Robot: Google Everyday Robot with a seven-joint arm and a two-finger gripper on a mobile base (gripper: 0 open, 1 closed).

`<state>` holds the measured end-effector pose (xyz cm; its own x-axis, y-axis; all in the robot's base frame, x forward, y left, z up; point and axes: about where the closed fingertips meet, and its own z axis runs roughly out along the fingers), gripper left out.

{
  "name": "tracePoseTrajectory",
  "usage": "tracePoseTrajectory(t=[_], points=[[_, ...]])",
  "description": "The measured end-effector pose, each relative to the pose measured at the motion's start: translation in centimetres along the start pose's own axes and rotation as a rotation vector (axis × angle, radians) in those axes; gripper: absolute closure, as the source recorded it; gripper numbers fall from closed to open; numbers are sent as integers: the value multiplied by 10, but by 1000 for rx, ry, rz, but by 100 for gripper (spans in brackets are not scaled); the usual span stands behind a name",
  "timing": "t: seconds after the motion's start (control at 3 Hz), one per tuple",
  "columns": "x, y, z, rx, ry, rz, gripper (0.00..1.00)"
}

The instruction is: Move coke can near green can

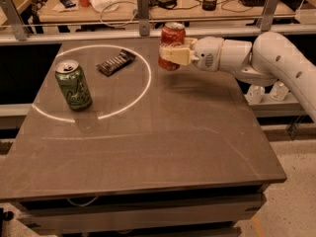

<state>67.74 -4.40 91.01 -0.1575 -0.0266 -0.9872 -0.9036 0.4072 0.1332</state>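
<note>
midsection of coke can (pixel 173 34) behind gripper (pixel 169 54), arm (pixel 276 53) off right edge
</note>
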Motion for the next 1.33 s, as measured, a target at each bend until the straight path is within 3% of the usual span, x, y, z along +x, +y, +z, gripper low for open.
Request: tracePoseTrajectory(t=[0.33,0.67,1.33], points=[[0,0,0,0,0,0,100],[-4,21,12,-69,5,-13,100],[-5,126,50,-299,57,-80,100]])
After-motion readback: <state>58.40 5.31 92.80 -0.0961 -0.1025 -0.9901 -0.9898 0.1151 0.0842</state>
